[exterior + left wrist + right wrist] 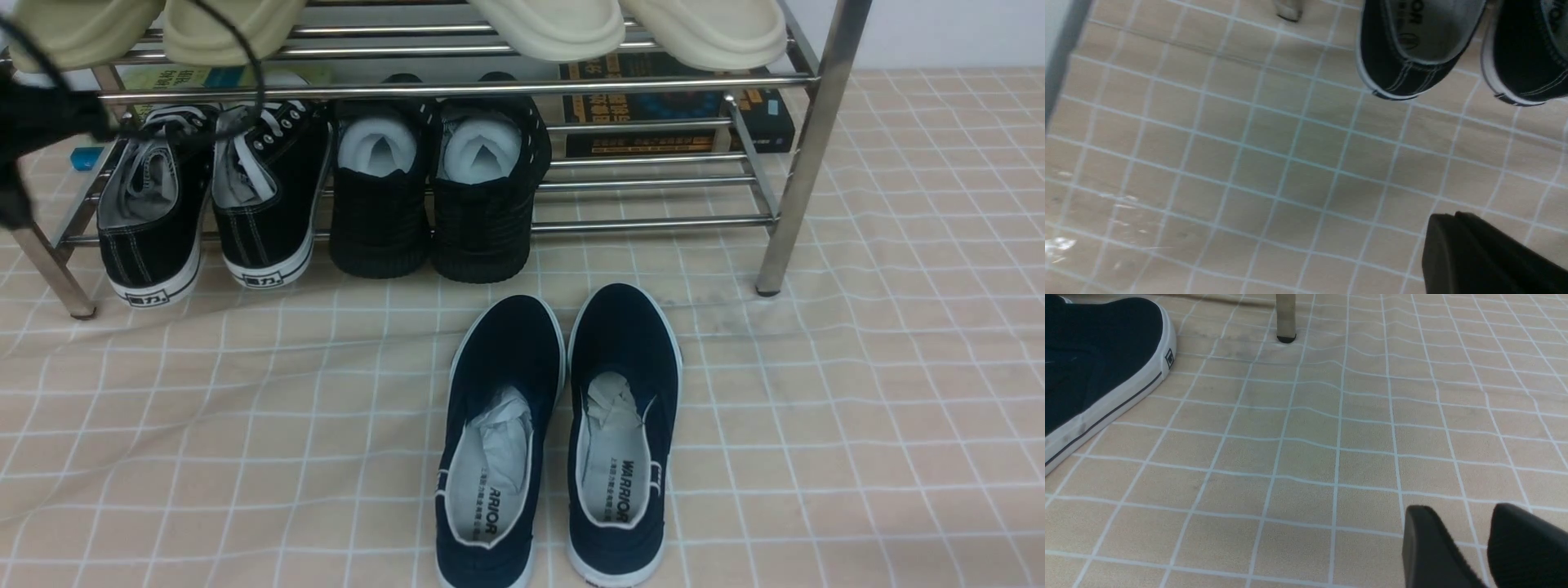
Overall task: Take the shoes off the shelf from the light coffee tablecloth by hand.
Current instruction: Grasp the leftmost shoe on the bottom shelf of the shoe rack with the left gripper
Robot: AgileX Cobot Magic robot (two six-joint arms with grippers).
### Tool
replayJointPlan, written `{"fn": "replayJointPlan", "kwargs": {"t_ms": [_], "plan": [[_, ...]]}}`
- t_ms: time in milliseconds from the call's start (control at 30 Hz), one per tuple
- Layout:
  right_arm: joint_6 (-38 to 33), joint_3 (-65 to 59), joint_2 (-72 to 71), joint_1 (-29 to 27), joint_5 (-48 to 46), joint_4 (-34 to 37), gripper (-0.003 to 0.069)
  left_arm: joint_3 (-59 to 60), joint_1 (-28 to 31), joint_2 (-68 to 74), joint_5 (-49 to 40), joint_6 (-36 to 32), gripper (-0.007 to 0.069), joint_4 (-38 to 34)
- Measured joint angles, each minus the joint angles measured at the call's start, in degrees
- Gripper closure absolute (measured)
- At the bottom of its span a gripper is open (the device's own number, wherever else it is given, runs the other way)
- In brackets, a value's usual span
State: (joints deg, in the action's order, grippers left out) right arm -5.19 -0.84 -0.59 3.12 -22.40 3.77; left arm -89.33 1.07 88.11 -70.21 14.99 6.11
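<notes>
Light beige cloth with a white grid [898, 367] runs beneath the stainless-steel tube rack [784, 196]. On its lower tier sit the black canvas lace-up sneakers [282, 192], probably light and pliant, best pinched at the heel. The rack's front rail crosses above them; bare cloth lies before it. The left pincer [1447, 216] is closed, the right [1457, 510] parted slightly, empty.

Saw the pale shoes [547, 28] cut off by the front view's far edge, and the left arm [49, 122] only as a blur. Found the black canvas sneakers [273, 188] partly hidden by the shelf's [457, 91] tubes. Could not read the book's [686, 145] smallest print.
</notes>
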Motion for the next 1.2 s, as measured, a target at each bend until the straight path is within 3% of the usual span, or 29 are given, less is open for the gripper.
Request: {"fn": "replayJointPlan", "kwargs": {"t_ms": [233,433,600,833,967,1200], "plan": [[0.00,0.00,0.00,0.00,0.00,0.00,0.0419,-2.31,10.73,7.86,-0.47,-6.92,0.0610,-16.47],[0.00,0.00,0.00,0.00,0.00,0.00,0.0419,-2.31,11.96,8.47,3.86,-7.82,0.0591,-16.08],[0.00,0.00,0.00,0.00,0.00,0.00,0.0419,-2.31,10.50,8.76,8.12,-8.02,0.0531,-15.48],[0.00,0.00,0.00,0.00,0.00,0.00,0.0419,-2.49,9.78,11.84,11.67,-5.41,0.0298,-13.48],[0.00,0.00,0.00,0.00,0.00,0.00,0.0419,-2.49,9.78,13.66,13.99,-5.00,0.0216,-11.83],[0.00,0.00,0.00,0.00,0.00,0.00,0.0419,-2.49,9.78,17.64,15.76,-4.95,0.0201,-11.37]]}}
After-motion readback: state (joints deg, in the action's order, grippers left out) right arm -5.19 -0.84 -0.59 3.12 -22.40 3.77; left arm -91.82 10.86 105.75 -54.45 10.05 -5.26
